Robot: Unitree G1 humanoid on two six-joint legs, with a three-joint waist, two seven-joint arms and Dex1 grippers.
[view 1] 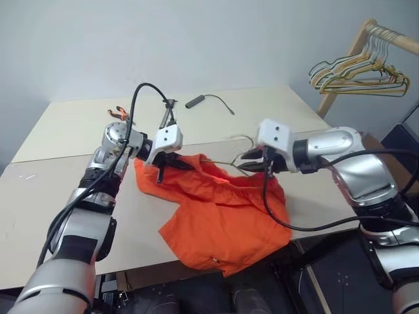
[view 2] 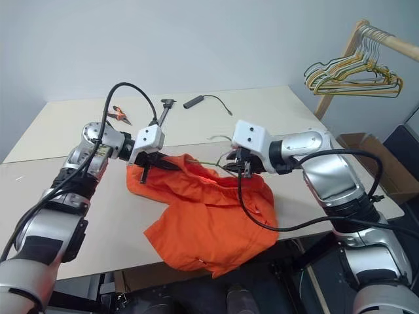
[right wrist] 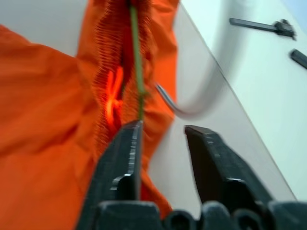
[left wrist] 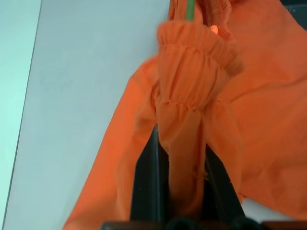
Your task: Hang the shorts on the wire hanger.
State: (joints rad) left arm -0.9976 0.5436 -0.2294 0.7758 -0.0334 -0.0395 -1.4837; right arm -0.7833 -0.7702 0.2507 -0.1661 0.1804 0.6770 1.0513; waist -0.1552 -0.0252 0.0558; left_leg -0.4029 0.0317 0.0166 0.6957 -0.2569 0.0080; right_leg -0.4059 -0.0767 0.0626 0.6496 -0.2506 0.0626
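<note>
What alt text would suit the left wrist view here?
The left gripper is shut on a bunched fold of the orange shorts at the gathered waistband, above a pale table. A thin stretch of the wire hanger runs into the fabric beyond.

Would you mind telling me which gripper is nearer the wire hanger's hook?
Right. The right gripper stands open beside the wire hanger hook; the left gripper pinches the shorts waistband farther away.

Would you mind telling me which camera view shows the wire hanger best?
The right wrist view: the wire hanger runs through the shorts' waistband, hook curving beside it. The eye views show its hook faintly; the left wrist view shows a sliver.
</note>
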